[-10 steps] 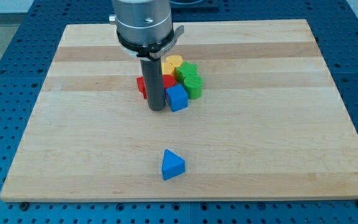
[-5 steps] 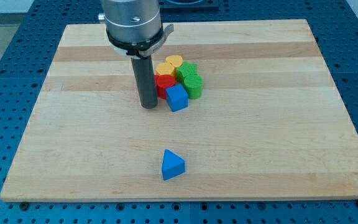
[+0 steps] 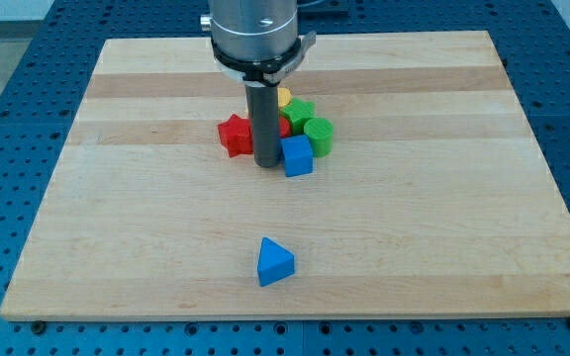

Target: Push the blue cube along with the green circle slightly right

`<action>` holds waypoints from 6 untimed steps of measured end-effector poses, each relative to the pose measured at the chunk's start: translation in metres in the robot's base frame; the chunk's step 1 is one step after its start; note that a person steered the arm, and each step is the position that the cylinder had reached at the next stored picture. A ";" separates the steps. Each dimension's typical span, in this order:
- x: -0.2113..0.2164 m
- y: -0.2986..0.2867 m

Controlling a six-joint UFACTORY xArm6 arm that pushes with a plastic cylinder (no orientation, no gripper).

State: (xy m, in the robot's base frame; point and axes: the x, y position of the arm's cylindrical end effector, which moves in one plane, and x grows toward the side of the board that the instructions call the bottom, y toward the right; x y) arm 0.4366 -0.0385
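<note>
The blue cube sits near the board's middle, just right of my tip. The tip touches or nearly touches the cube's left side. The green circle lies up and right of the cube, touching it. Another green block sits behind them. A red star-like block lies left of the rod. A second red block and a yellow block are mostly hidden behind the rod.
A blue triangle lies alone near the view's bottom middle. The wooden board rests on a blue perforated table. The arm's grey body hangs over the board's top middle.
My tip swung left, then came back right against the blue cube. The cube and green circle have shifted slightly right. The red star is now uncovered left of the rod.
</note>
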 end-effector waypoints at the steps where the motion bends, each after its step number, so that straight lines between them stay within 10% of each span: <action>1: 0.011 0.000; 6: 0.007 -0.011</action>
State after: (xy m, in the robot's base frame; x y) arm 0.4432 -0.0498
